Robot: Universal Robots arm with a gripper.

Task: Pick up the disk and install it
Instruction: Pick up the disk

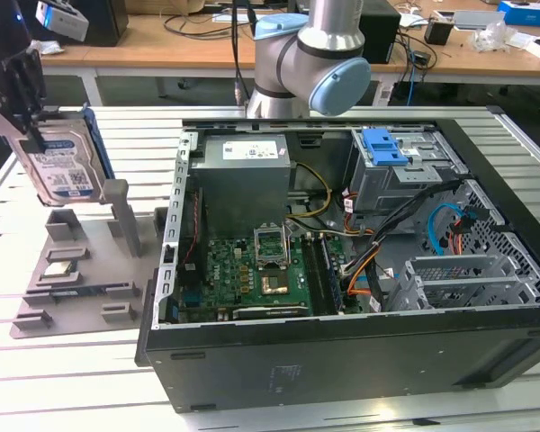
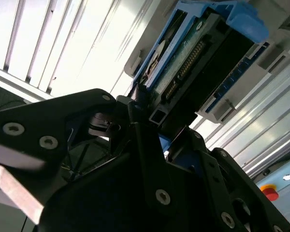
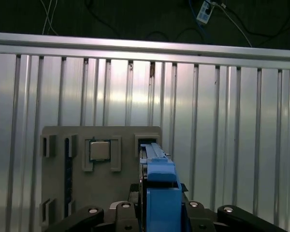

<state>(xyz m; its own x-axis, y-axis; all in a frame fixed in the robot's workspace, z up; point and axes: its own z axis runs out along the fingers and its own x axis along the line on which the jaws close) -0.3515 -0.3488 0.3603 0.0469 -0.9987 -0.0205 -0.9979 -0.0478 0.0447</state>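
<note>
The disk (image 1: pixel 65 166) is a silver hard drive with a white-and-blue label in a blue carrier. It stands on edge, tilted, at the exterior view's far left, over the back of the grey holder (image 1: pixel 81 270). My gripper (image 1: pixel 33 135) comes down from above and is shut on its upper edge. The second wrist view has the black fingers (image 2: pixel 135 145) clamping the disk (image 2: pixel 193 63), whose green board and connector face the camera. In the first wrist view the carrier's blue edge (image 3: pixel 159 193) runs out from my gripper (image 3: pixel 159 210) toward a holder slot. Whether the disk touches the holder I cannot tell.
A small square chip (image 1: pixel 61 267) (image 3: pixel 100 151) lies in a holder pocket. The open computer case (image 1: pixel 342 270) lies at the exterior view's right, with a blue bracket (image 1: pixel 384 147) in its drive cage at the back. The arm's base (image 1: pixel 306 54) stands behind the case.
</note>
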